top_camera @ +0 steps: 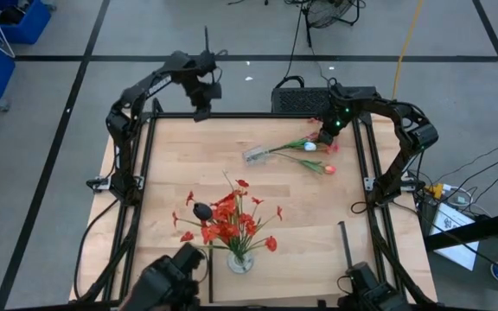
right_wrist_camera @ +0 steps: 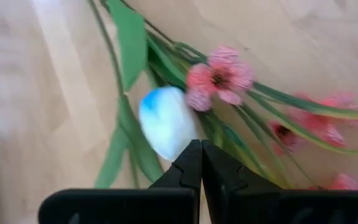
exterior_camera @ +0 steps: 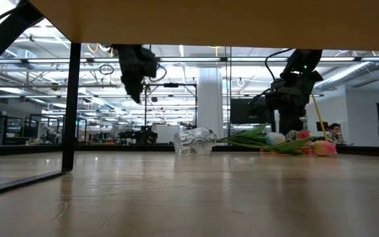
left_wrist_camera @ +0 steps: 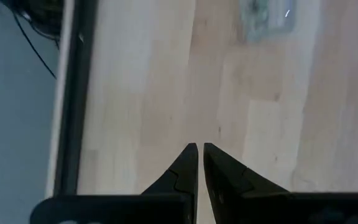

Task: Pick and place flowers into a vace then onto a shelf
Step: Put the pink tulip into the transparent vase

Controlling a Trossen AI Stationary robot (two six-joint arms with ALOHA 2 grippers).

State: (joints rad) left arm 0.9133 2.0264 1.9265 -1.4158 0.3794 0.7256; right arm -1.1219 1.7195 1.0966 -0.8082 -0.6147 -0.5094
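While the left end effector (left_wrist_camera: 201, 149) hangs pinched together and empty, the right end effector (right_wrist_camera: 201, 146), likewise pressed together, hovers over the flowers (right_wrist_camera: 166, 121).

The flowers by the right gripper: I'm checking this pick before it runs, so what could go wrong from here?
1. The right gripper is shut above the white tulip bud; descending shut, it would likely push the bud instead of gripping a stalk.
2. The flowers lie tangled, so lifting one may drag others.
3. The vase lies on its side with the stalks already in it, so it still has to be righted.
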